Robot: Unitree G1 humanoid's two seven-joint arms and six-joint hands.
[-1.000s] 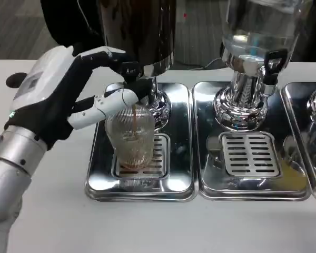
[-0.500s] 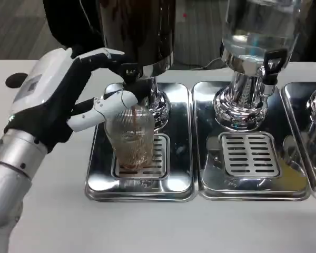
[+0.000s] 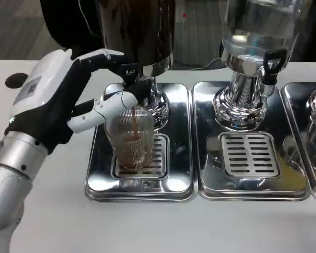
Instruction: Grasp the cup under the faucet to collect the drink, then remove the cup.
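left hand [image 3: 68, 100] holding the faucet's lever, the ribbed cup [image 3: 130, 138] on the drip tray [image 3: 139, 187], brown drink pouring from the faucet [image 3: 130, 74].

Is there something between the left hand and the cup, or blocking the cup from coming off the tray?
Nothing visible. The left hand is on the faucet's lever, above the cup; the tray in front is bare.
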